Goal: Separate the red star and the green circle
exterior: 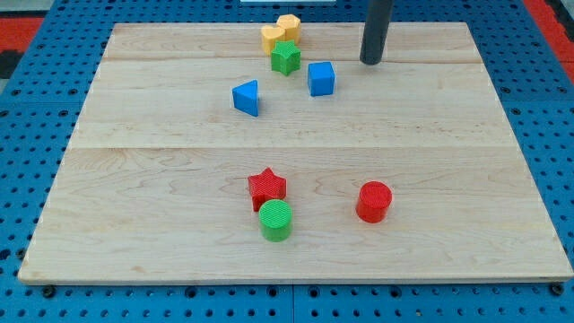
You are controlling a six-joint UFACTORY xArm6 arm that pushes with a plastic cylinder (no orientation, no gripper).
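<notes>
My tip (370, 61) sits far from the touching red star (267, 187) and green circle (276, 220); no gripper exists. A central push risks moving both together.

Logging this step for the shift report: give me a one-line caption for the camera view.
My tip near the board's top, far from the touching red star and green circle.

blue pegboard (36, 108) beneath wooden board (179, 144)

I see a pale matt wooden board (448, 179), ridged plastic-looking red star (267, 187) and green circle (276, 219), and blue perforated base (538, 72).
</notes>
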